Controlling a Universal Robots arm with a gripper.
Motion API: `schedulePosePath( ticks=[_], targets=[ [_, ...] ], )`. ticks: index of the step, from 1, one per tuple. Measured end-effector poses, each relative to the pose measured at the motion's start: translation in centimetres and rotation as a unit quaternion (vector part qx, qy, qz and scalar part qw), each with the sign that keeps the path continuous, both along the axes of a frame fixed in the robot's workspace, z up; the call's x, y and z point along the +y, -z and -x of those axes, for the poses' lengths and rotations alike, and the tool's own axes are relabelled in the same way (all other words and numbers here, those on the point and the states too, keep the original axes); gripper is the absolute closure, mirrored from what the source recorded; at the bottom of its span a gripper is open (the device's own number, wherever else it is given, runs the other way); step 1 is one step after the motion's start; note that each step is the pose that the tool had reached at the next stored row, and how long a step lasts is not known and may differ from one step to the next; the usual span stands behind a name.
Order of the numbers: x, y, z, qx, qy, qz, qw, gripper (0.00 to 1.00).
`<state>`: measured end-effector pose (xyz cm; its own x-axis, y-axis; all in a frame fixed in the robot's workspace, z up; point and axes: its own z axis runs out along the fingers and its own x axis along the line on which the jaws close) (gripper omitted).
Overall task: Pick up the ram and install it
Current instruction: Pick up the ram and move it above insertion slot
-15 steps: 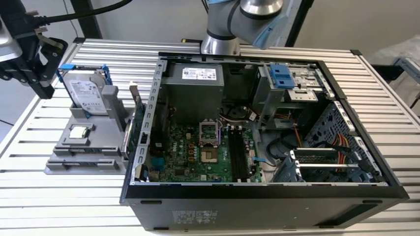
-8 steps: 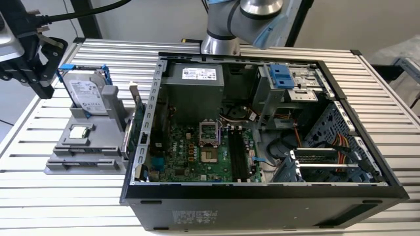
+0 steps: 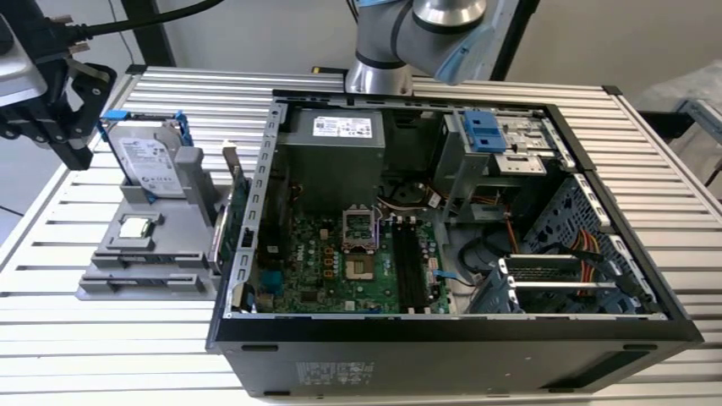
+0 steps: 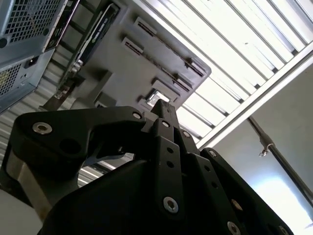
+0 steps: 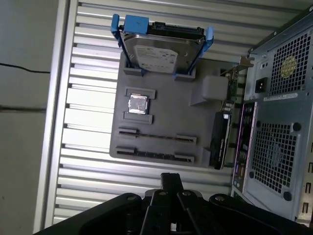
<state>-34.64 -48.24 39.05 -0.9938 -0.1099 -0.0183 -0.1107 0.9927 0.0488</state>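
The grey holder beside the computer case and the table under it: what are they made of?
Grey holder: probably matte plastic, uniformly dull grey without shine. Table: likely bare aluminium, pale ribbed slats catching bright reflections.

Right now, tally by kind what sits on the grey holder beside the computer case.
Hard drive with blue brackets: 1
Square silver-topped chip: 1
Dark card standing on edge: 1
Long slots: 2, contents unclear
Total: 3 parts, plus the 2 slots
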Motion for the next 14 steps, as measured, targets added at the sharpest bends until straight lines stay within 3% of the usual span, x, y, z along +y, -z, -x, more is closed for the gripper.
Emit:
schedulePosePath(
  ticks=[14],
  targets=[
    [0.0,0.0,0.0,0.0,-0.028,0.0,0.9996,1.0]
  ],
)
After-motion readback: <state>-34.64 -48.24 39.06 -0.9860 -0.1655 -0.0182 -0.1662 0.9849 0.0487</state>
